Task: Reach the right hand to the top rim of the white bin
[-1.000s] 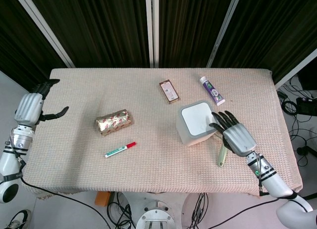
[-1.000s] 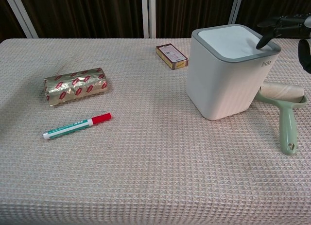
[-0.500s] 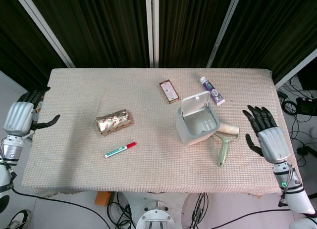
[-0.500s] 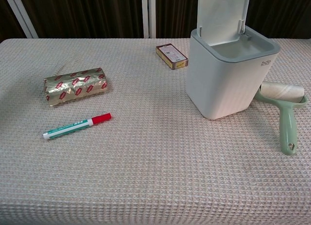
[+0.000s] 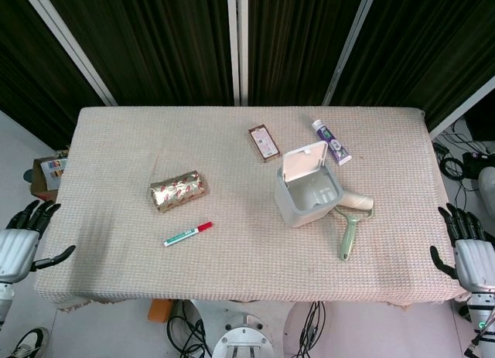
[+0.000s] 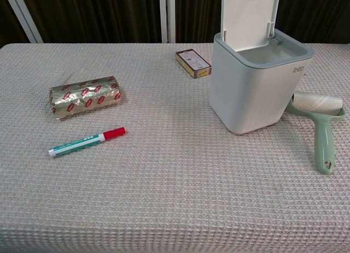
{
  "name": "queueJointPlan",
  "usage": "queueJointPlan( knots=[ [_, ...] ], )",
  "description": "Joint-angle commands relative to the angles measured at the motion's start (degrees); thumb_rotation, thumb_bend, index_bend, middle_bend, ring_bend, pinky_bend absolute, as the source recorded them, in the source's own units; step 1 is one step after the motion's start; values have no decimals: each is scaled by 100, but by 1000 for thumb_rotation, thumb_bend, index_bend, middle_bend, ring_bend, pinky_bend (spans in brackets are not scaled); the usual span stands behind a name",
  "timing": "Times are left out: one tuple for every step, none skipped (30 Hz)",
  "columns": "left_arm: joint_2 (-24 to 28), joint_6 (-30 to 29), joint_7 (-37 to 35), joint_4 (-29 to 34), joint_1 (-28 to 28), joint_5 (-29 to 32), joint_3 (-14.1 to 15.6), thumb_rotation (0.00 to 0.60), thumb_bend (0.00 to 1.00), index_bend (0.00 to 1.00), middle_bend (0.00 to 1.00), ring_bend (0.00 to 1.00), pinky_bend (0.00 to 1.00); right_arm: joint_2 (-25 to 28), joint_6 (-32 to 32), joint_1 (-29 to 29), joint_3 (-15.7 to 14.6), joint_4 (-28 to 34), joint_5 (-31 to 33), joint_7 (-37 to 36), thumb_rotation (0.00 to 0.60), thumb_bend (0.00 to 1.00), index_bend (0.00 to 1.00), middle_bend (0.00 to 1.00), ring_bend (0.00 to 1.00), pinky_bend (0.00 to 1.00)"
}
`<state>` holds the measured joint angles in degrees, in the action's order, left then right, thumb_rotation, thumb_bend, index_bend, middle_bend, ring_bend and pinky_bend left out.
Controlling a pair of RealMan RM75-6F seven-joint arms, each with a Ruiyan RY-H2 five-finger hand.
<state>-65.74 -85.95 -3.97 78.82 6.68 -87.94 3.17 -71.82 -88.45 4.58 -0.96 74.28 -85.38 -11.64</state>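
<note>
White bin (image 5: pixel 308 194) standing right of centre on the counter (image 5: pixel 116 141), lid (image 5: pixel 303 160) swung up and tilted toward the far side, interior exposed. Same open state as half a second ago; closed one second ago, with the right hand resting on it then.

Right hand (image 5: pixel 470 253) now withdrawn past the counter's right near corner, well apart from the bin, fingers spread, holding nothing. Further right and nearer than half a second ago. Not seen in the chest view.

Left hand (image 5: pixel 17 248) off the counter's left near corner, fingers apart, empty. Lower and nearer than in both earlier frames.

Green lint roller (image 5: pixel 349 223) lying just right of the bin, roll end close against the bin's base, handle pointing near. Unmoved.

Gold-wrapped package (image 5: pixel 178 190), red-capped marker (image 5: pixel 188 233), small brown box (image 5: pixel 264 141) and tube (image 5: pixel 331 141) all lying in unchanged positions.
</note>
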Motion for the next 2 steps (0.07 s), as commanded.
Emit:
queueJointPlan(
  knots=[
    [-72, -137, -166, -97, -84, -53, -17, 59, 138, 100, 79, 31, 189, -47, -37, -25, 35, 13, -55, 22, 600, 324, 0, 0, 0, 0],
    [-86, -159, -219, -129, -99, -52, -35, 61, 138, 100, 79, 31, 189, -51, -23, -22, 51, 35, -61, 39, 600, 324, 0, 0, 0, 0]
  ],
)
